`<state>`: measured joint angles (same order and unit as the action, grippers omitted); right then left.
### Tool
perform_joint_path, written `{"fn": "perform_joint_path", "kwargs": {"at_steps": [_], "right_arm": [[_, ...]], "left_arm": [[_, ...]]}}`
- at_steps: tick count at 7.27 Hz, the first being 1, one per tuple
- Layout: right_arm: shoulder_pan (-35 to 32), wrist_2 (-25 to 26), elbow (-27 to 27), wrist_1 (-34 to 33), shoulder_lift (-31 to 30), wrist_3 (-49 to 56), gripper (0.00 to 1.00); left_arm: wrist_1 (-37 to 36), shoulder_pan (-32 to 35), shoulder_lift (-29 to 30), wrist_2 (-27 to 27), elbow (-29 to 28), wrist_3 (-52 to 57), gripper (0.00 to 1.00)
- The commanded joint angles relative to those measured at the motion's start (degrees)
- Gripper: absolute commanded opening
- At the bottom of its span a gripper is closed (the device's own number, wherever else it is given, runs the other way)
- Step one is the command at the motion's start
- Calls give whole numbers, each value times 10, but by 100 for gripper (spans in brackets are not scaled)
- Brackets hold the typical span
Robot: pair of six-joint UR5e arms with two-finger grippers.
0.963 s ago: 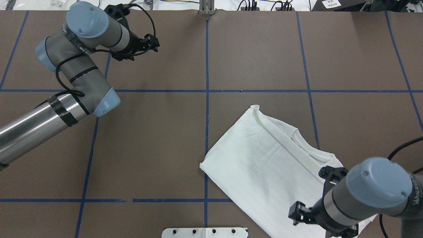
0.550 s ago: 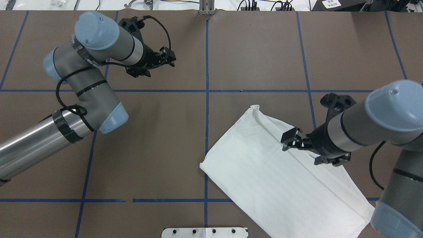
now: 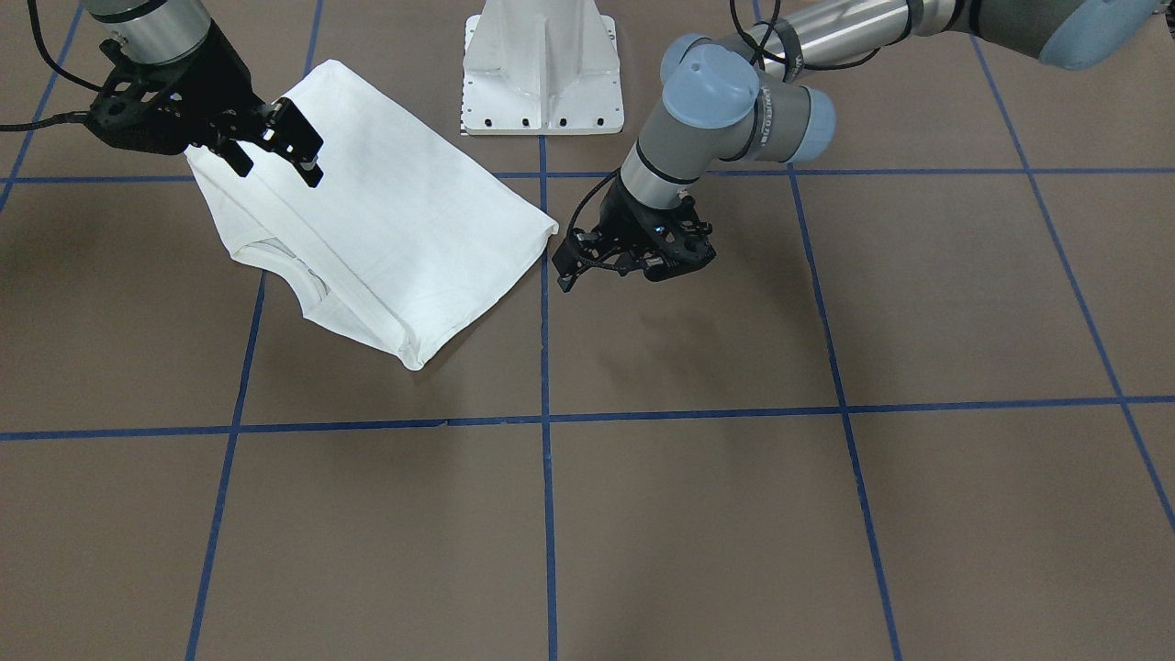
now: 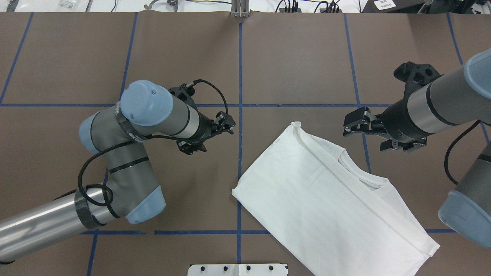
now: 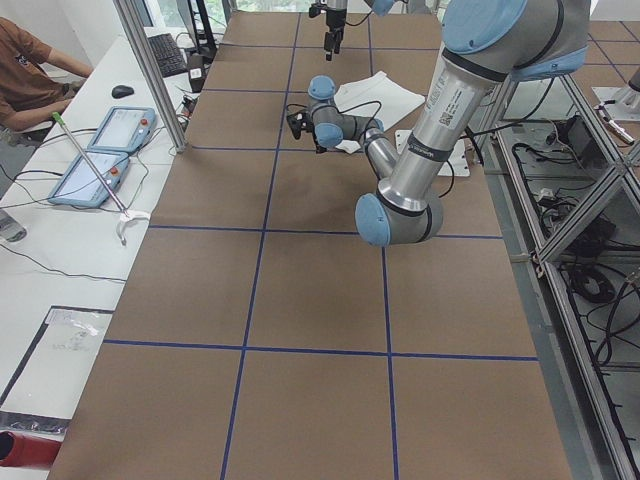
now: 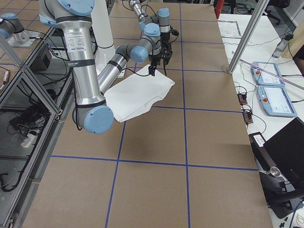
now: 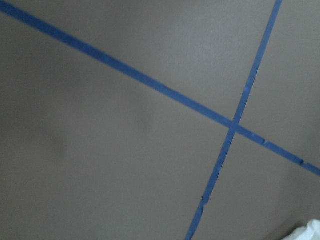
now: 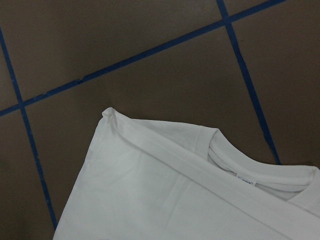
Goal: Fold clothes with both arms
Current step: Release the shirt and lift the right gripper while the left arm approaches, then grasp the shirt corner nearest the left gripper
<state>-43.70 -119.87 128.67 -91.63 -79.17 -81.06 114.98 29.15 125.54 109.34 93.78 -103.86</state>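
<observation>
Both arms have moved: the right gripper (image 4: 347,126) has left the folded shirt (image 4: 322,199), jaws open, empty, beyond its collar edge; the left gripper (image 4: 229,124), open and empty, has come near its left edge.

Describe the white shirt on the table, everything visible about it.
The white shirt lies flat on the brown table, folded into a long slanted rectangle, plain side up with no print showing. Its round collar, with a small tag, peeks from under a folded edge. The fabric looks like soft cotton, lightly creased. Neither gripper touches it.
</observation>
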Motion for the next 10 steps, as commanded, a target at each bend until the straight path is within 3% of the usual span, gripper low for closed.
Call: {"fn": "perform_joint_path", "kwargs": {"at_steps": [1,4,7,9,10], "right_arm": [[-2,1,-5,-1,10,2,100],[-2,1,-6,-2,10,2,100],[-4,0,-7,-2,5,2,100],[-4,0,-7,-2,5,2,100],[-4,1,-7,-2,4,2,100]], "left_arm": [[0,-65,1,-41,3,-54,99],[-1,-105,0,-55,-1,-71,91],[-2,-110,-2,-76,-4,-76,70],[-2,-110,1,-76,-8,-76,67],[-2,-110,2,-76,-8,-76,59]]}}
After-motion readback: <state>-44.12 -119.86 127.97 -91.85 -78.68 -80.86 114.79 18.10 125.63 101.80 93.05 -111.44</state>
